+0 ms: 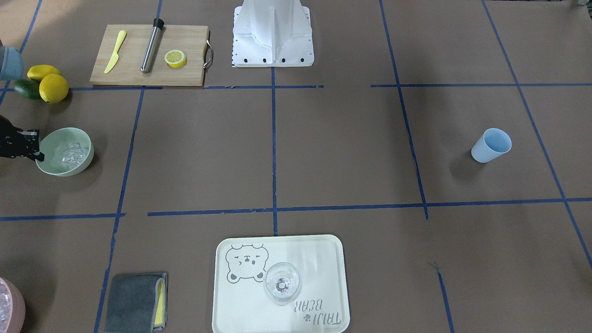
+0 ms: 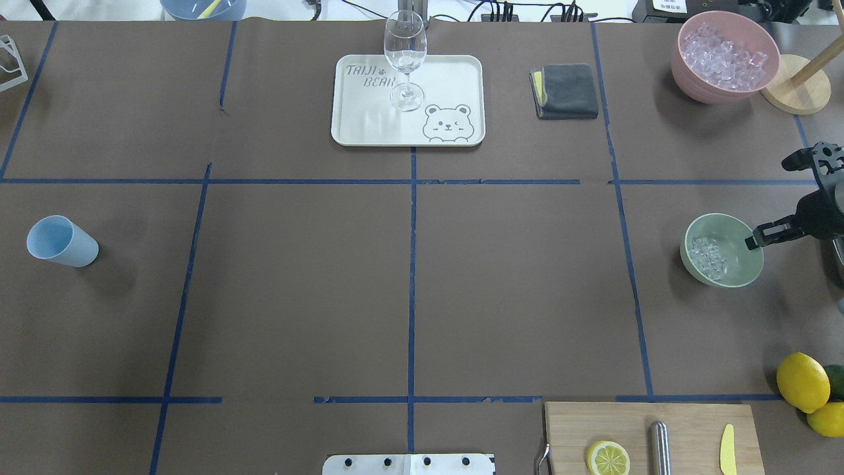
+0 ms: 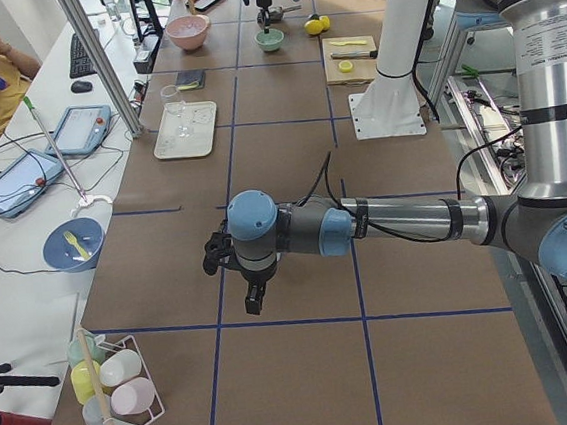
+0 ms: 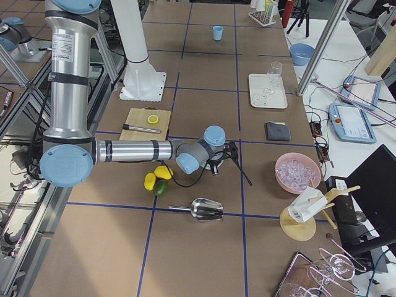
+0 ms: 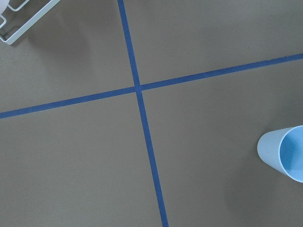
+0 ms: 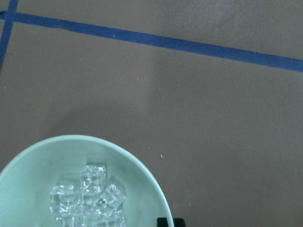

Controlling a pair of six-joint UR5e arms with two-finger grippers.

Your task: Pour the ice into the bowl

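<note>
The desk [image 2: 297,277] carried one mint-green bowl [image 2: 735,264], one blue cup [image 2: 60,241], one pink bowl [image 2: 692,86] heaped with ice cubes, one stemmed glass [image 2: 405,49] standing on one tray [image 2: 369,112], and one folded cloth [image 2: 568,91]. One wooden board [image 2: 686,429] held one yellow knife [image 2: 727,457], one metal rod [image 2: 659,448] and one lemon half [image 2: 608,458]. Two whole lemons [image 2: 802,381] and one lime [image 1: 27,89] lay together beside it.

The ice [image 2: 707,254] was a small cluster of clear cubes, too jumbled to count, lying in the bottom of the green bowl.

The right claw [image 2: 768,201] was nearly closed and held nothing. One of its fingers [image 2: 771,231] reached to the bowl's outer rim. Whether it touched the rim could not be told. The other finger stood close to the first. The left claw [image 3: 234,275] hung above the desk at the far left end, near the cup. Whether it was spread or closed could not be told.

The green bowl sat close to the desk's right end, with the pink bowl and the lemons each well apart from it on either side. The cup stood upright close to the left end. A broad stretch of brown desk, crossed by blue tape lines, lay between bowl and cup. The tray and the board sat at the opposite long edges.
</note>
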